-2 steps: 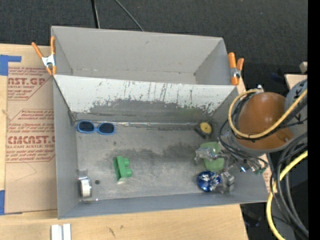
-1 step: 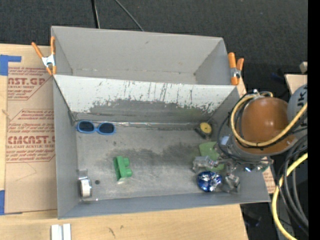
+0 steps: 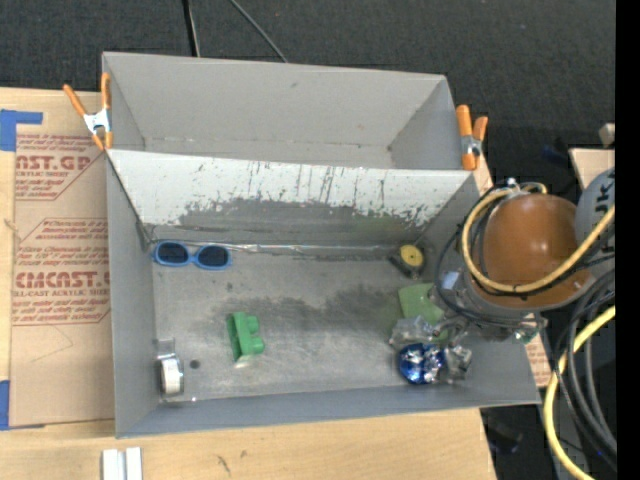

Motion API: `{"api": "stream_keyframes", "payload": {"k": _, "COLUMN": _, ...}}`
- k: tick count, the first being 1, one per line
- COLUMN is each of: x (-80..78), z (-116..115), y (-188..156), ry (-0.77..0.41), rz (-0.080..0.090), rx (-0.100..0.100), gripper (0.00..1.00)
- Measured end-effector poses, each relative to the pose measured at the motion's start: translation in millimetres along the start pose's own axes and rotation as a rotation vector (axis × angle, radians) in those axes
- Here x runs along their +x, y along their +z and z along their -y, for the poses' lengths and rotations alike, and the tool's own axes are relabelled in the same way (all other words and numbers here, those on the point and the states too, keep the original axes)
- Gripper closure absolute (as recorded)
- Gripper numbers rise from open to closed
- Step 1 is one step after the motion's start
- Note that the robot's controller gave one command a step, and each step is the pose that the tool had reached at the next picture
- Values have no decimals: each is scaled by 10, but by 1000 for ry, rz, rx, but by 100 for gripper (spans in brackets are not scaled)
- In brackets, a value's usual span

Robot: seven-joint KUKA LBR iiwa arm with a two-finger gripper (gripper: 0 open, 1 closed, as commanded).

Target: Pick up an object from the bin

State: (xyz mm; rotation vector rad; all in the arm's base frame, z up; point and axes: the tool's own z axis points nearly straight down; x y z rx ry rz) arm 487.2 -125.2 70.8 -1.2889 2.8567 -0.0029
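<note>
My gripper (image 3: pixel 443 341) is low in the bin's front right corner, under the orange dome on the wrist. A shiny blue round thing (image 3: pixel 414 365) lies right at its lower left side, touching or nearly touching it. A flat pale green piece (image 3: pixel 414 298) lies just behind the gripper, partly covered by it. A small yellow round thing (image 3: pixel 410 258) sits further back against the rear wall.
A green block (image 3: pixel 243 335) lies left of the middle of the floor. Blue sunglasses (image 3: pixel 190 256) rest at the back left wall. A small silver and white thing (image 3: pixel 170 371) sits in the front left corner. The right and front walls stand close around the gripper.
</note>
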Motion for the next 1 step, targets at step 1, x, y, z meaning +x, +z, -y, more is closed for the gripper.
{"api": "stream_keyframes", "payload": {"k": 1, "x": -111, "z": 209, "y": -1548, "ry": 21, "rz": -1, "rx": 3, "gripper": 100}}
